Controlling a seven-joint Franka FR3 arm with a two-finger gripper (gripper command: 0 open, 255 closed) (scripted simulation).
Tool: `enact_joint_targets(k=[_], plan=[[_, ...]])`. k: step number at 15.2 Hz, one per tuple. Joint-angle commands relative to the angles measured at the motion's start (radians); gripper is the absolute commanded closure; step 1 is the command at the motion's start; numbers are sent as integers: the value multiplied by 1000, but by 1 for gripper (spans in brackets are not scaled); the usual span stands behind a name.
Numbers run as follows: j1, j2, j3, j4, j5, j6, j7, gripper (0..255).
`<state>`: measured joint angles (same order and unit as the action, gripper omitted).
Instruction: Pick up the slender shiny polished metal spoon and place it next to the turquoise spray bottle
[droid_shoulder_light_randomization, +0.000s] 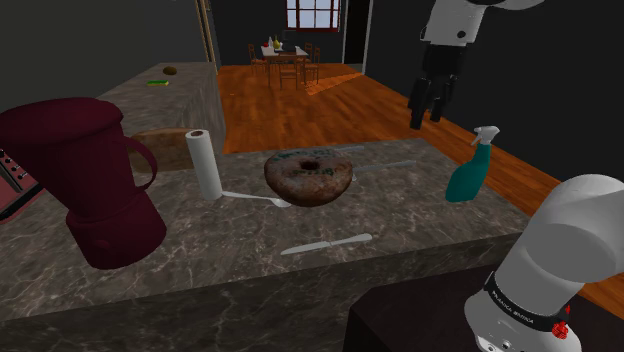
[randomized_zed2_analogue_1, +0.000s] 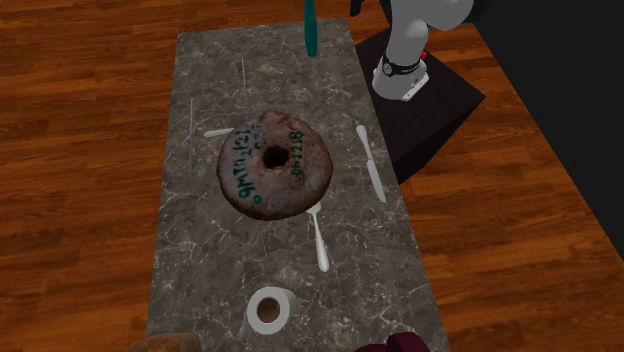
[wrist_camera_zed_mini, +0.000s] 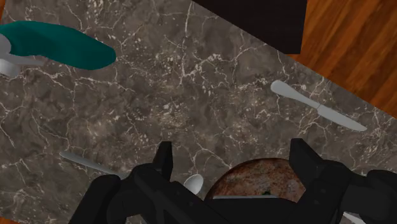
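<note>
The metal spoon (droid_shoulder_light_randomization: 385, 167) lies flat on the dark marble counter (droid_shoulder_light_randomization: 400, 215), just right of a big brown doughnut in the shoulder view. Its bowl (randomized_zed2_analogue_1: 218, 132) rests beside the doughnut and its thin handle (wrist_camera_zed_mini: 86, 163) points away from the turquoise spray bottle (droid_shoulder_light_randomization: 468, 175). The bottle (wrist_camera_zed_mini: 60, 44) stands upright near the counter's end (randomized_zed2_analogue_1: 310, 25). My black gripper (droid_shoulder_light_randomization: 427, 108) hangs high over that end of the counter, well above the spoon and bottle. It is open, with nothing between its fingers (wrist_camera_zed_mini: 232, 156).
The large doughnut (randomized_zed2_analogue_1: 275, 165) sits mid-counter. A table knife (droid_shoulder_light_randomization: 325, 244) lies near the front edge, and a fork-like utensil (droid_shoulder_light_randomization: 250, 197) lies between the doughnut and a white paper roll (droid_shoulder_light_randomization: 203, 160). A dark red pitcher (droid_shoulder_light_randomization: 95, 180) stands at the left. Wooden floor surrounds the counter.
</note>
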<state>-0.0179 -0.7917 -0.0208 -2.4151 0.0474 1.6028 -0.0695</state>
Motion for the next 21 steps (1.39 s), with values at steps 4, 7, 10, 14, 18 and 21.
enact_joint_targets(k=[4, 7, 10, 14, 18, 21], plan=[[34, 85, 31, 10, -5, 92, -31, 0], [64, 174, 62, 29, -13, 179, -58, 0], [91, 265, 95, 56, -27, 260, -82, 0], [121, 388, 142, 103, -56, 357, -107, 0], [147, 511, 189, 161, -100, 442, -121, 0], [165, 604, 225, 210, -144, 496, -125, 0]])
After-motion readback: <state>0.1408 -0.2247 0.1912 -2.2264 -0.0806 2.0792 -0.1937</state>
